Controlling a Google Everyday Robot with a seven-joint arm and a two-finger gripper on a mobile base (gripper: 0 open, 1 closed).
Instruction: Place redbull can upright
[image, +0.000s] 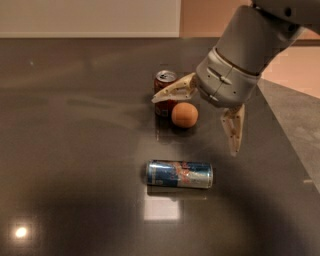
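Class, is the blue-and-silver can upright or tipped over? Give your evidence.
Tipped: the redbull can lies on its side, long body flat on the table. The gripper hangs open behind it, not touching.

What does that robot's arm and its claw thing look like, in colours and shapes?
The arm is a thick, smooth grey tube ending in a rounded, lighter grey wrist collar with a few short dark slots. The gripper, over the dark table near the orange, has two pale beige fingers, long and tapering to points. No cables or sleeves show.
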